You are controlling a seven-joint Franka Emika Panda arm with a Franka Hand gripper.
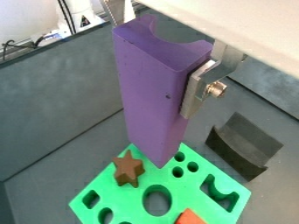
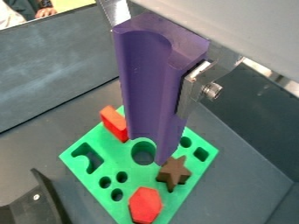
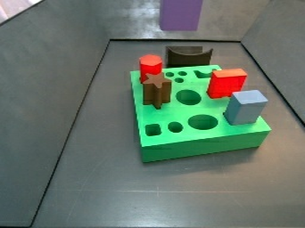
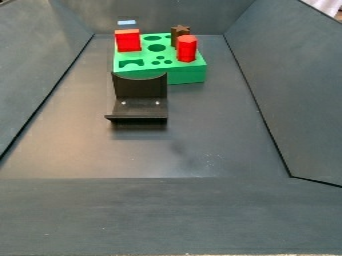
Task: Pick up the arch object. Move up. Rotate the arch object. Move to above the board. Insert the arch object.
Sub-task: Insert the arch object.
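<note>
The arch object (image 1: 155,87) is a tall, narrow, plain matte purple block with a curved scoop in its upper end, standing upright in both wrist views. The gripper (image 1: 163,83) pinches it: one silver finger (image 1: 197,87) presses flat against its side, while the opposite finger is hidden behind the block. In a side view only the block's lower end (image 3: 181,12) shows, cut off by the frame edge, with the gripper itself out of sight. Directly below the gripper lies the board (image 2: 96,157), a bright green slab carrying a brown star (image 2: 176,172) and red pieces (image 2: 114,121). A dark scooped block (image 1: 243,140) rests on the floor beside the board. The floor (image 4: 187,140) is dark grey, walled by sloping dark panels.
</note>
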